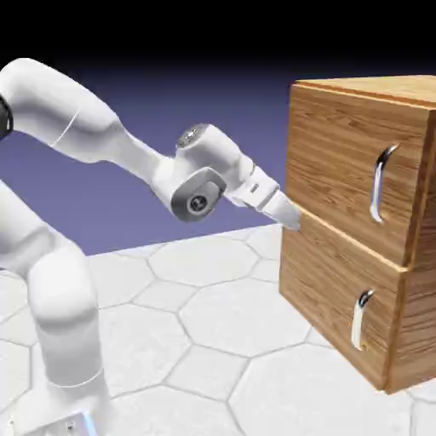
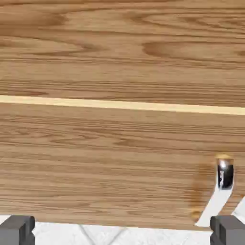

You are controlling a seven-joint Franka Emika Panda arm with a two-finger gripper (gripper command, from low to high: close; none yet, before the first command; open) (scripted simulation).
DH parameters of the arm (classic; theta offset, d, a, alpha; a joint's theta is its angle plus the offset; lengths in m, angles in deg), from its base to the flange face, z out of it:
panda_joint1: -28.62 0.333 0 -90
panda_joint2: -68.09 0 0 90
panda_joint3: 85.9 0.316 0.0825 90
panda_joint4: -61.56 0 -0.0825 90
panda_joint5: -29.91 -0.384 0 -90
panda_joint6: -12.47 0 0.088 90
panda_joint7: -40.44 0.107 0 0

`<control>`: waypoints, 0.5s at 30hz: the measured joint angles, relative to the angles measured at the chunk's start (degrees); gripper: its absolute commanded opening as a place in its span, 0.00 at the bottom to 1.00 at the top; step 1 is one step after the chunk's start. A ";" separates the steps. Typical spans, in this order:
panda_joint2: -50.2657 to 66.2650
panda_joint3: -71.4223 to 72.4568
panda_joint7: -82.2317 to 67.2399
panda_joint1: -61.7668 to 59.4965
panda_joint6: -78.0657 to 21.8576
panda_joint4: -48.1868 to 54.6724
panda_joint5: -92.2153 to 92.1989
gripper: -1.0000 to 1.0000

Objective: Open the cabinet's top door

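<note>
The cabinet [image 1: 419,281] of orange-brown wood stands at the exterior view's right. Its top door [image 1: 341,157] is flush and carries a long curved silver handle [image 1: 381,183]. My gripper [image 1: 291,218] points at the front's left edge, level with the seam between the two panels and well left of the handle. In the hand view wood fills the picture. The top door [image 2: 122,48] lies above a pale seam [image 2: 122,105]. Both grey fingertips [image 2: 16,229] sit far apart at the bottom corners, so the gripper [image 2: 122,232] is open with nothing between them.
Below the top door is a shorter lower panel [image 1: 328,294] with a small silver handle [image 1: 362,319], which also shows low and to the right in the hand view as the small handle [image 2: 224,174]. The table [image 1: 213,341] is white with hexagonal tiles.
</note>
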 measured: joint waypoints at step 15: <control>-6.83 -16.23 24.98 14.46 -2.45 6.78 37.38 1.00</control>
